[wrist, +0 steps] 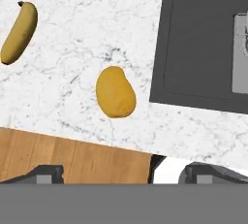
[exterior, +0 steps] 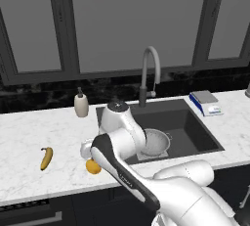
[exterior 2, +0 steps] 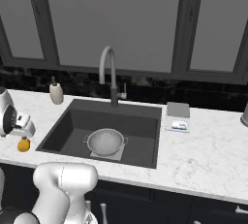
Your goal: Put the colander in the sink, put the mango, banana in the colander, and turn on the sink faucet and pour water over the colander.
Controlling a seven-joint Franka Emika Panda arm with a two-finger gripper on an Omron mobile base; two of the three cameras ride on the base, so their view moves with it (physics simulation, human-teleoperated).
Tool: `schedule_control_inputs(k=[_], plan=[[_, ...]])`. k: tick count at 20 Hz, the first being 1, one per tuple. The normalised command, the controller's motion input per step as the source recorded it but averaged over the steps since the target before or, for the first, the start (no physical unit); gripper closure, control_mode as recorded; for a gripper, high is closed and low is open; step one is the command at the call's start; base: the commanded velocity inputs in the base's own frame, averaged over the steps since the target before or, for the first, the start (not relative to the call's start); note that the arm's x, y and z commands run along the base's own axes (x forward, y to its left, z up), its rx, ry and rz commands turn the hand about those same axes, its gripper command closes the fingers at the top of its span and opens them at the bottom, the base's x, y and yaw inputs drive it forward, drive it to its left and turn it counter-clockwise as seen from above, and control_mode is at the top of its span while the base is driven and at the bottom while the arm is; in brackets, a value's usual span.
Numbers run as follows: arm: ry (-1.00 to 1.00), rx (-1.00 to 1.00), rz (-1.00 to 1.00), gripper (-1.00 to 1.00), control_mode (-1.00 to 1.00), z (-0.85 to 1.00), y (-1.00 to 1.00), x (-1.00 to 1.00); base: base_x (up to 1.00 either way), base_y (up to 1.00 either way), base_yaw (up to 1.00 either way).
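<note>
Hanging above the near edge of the white marble bench (exterior: 44, 127), the claw (wrist: 118, 174) stands wide with nothing between its two dark tips, which show at the bottom of the hand view. Just below it lies the mango (wrist: 115, 92) — oval, orange-yellow, flat on the marble near the front edge and just left of the sink (exterior: 195, 127). Farther left on the same bench, well apart from the mango, rests the banana (exterior: 46, 158), curved, with dark ends. The sink is a dark grey recessed basin, and inside it the colander (exterior 2: 105, 142) sits upright on the lighter square at the bottom, toward the near wall, with nothing in it. Behind the basin the sink faucet (exterior 2: 110, 72) rises at the far rim — its arched spout reaching toward the basin, no water showing. A small beige soap dispenser (exterior: 81, 103) stands at the far left corner of the sink, and to the right of the basin lies a flat scale (exterior 2: 178, 118) with a blue edge.
</note>
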Motion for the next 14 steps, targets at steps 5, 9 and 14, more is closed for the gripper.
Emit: schedule_control_inputs(k=[5,9,14], plan=[[0.16,-0.01,0.27,-1.00,-1.00,-0.34,0.20,0.21,0.00,0.00,0.00],[0.05,-0.05,0.12,-1.00,-1.00,-0.29,0.17,0.17,0.00,0.00,0.00],[0.00,-0.09,0.01,-1.00,-1.00,-0.33,0.11,0.20,0.00,0.00,0.00]])
